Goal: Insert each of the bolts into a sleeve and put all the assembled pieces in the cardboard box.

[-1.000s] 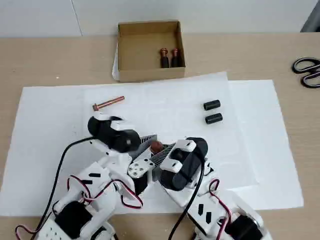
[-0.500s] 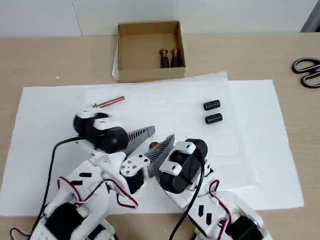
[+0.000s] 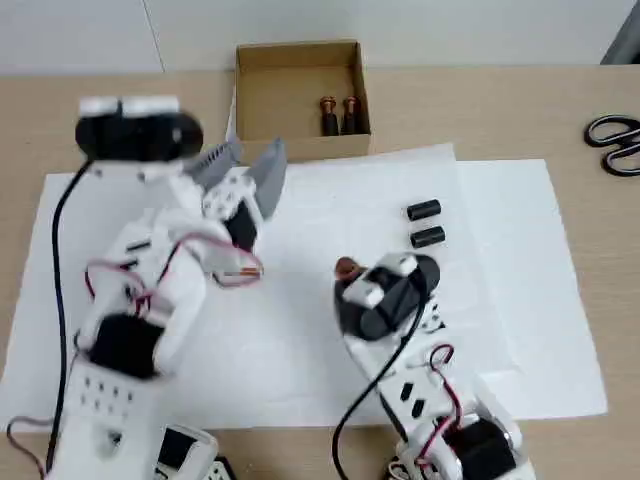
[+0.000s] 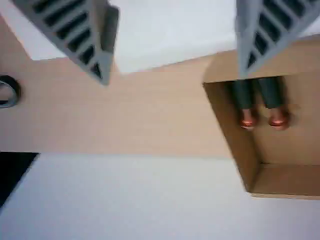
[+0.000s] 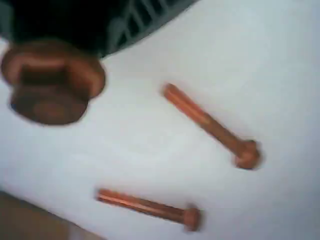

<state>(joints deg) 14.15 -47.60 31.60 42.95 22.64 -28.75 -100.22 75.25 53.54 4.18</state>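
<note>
So the bench (image 3: 120, 120) is mostly covered by a big white paper sheet (image 3: 290, 340), which runs nearly edge to edge.

The left arm is up high over the far-left part of the sheet. Its claw (image 3: 258, 150) is wide open with nothing in it, hanging just over the near-left corner of the box (image 3: 300, 148). The right arm sits nearer the front edge, around the middle. Its claw (image 3: 350, 272) is clamped on a bolt (image 5: 50, 95), and the copper head sticks out on the side toward the left arm. There's something dark right around the shank, but I can't tell if that's a sleeve or just the claw.

The box is at the far edge, about mid-bench, touching the sheet's far edge. It has two assembled pieces (image 3: 339, 115) side by side against its right wall, heads pointing to the far edge.

The scissors (image 3: 612, 143) are way off at the right edge, on bare wood.

Two black sleeves (image 3: 423, 210) (image 3: 428, 237) lie on the sheet right of centre, one just behind the other, not touching.

The right wrist view also has two loose bolts (image 5: 210, 125) (image 5: 150, 207) flat on the paper, near each other but apart.
</note>
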